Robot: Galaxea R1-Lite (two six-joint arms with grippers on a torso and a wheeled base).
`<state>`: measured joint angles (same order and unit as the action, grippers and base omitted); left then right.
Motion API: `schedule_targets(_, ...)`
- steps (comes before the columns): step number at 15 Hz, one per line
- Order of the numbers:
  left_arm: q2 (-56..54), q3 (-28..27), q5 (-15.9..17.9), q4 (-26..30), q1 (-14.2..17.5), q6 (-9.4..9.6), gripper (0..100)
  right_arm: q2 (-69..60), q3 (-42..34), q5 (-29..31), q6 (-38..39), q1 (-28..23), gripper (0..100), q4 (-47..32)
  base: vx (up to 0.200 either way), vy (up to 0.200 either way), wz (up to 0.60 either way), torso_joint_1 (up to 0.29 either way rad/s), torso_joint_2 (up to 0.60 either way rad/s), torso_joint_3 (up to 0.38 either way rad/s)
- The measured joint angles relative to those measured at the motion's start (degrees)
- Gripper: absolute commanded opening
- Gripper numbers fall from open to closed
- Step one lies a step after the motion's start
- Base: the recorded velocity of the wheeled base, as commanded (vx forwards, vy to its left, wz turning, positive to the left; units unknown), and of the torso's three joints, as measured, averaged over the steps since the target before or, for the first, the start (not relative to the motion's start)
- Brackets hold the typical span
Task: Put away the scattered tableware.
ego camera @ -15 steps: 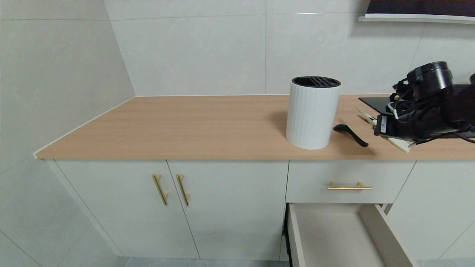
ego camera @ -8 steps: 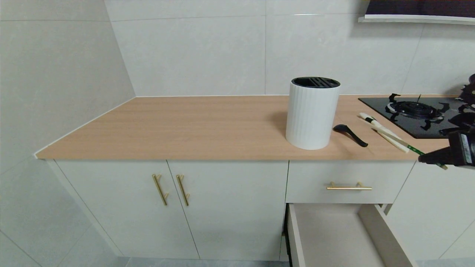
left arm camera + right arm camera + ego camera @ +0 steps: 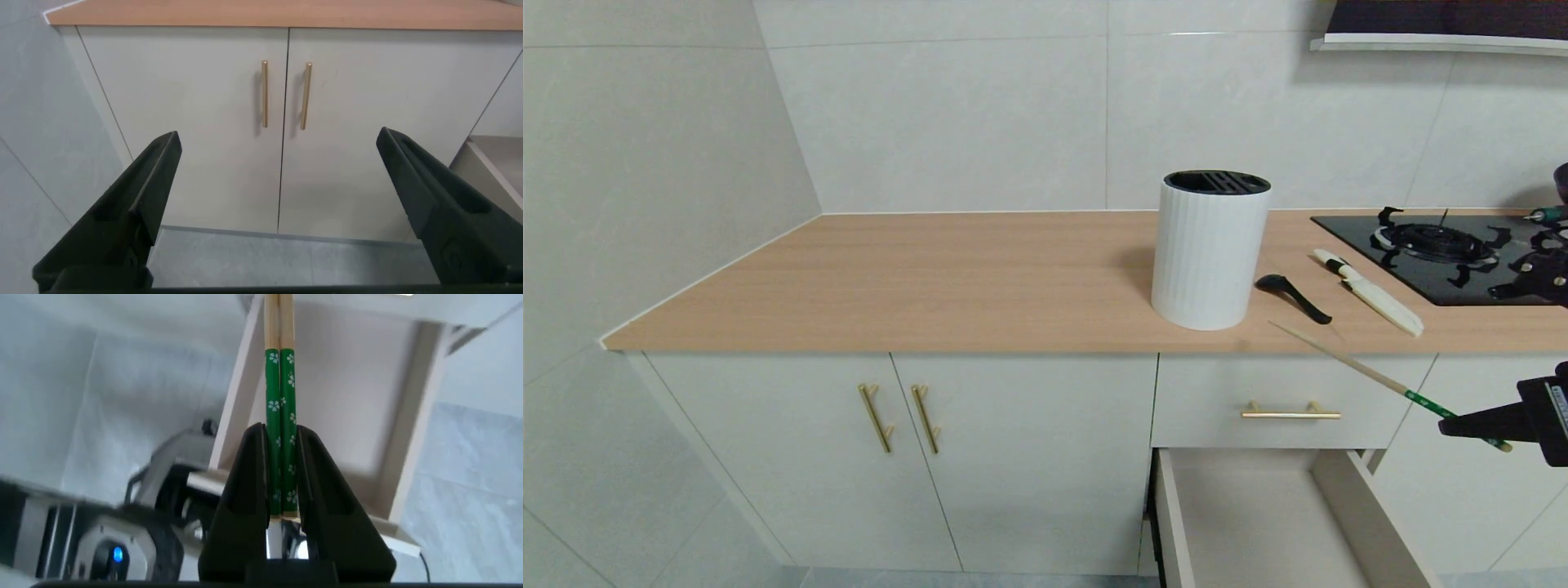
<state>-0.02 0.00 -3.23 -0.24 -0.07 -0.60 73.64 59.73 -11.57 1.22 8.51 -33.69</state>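
My right gripper (image 3: 1476, 427) is at the right edge of the head view, in front of the cabinet and above the open drawer (image 3: 1282, 523). It is shut on a pair of wooden chopsticks (image 3: 1356, 368) with green ends, which slant up toward the counter edge. The right wrist view shows the chopsticks (image 3: 278, 392) pinched between the black fingers (image 3: 245, 490) over the drawer (image 3: 351, 400). On the counter lie a black spoon (image 3: 1293, 295) and a white-handled knife (image 3: 1368, 291), right of a white ribbed utensil holder (image 3: 1208, 247). My left gripper (image 3: 278, 220) stands open, low before the cabinet doors (image 3: 286, 122).
A black gas hob (image 3: 1445, 253) sits at the counter's back right. A shut drawer with a gold handle (image 3: 1290, 412) is above the open one. The wooden counter (image 3: 931, 278) stretches bare to the left, up to the tiled wall.
My right gripper has lifted the chopsticks off the counter beside the knife and carried them back toward me, to in front of the cabinet above the open drawer.
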Motion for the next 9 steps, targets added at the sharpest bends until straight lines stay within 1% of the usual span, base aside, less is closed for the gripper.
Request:
schedule_targets(2,0.0,0.0,0.0,0.0,0.0,0.00,100,0.5,-1.3,0.0,-2.3,0.5,0,0.0,0.000,0.000,0.00,-0.129,0.31,0.171)
schedule_targets(4,0.0,0.0,0.0,0.0,0.0,0.00,100,0.7,-1.9,0.0,-2.5,0.7,0,0.0,0.000,0.000,0.00,-0.171,0.44,0.244)
schedule_targets(9,0.0,0.0,0.0,0.0,0.0,0.02,100,1.5,-3.0,0.0,-2.6,0.9,0,0.9,0.000,0.000,0.00,-0.178,0.47,0.282)
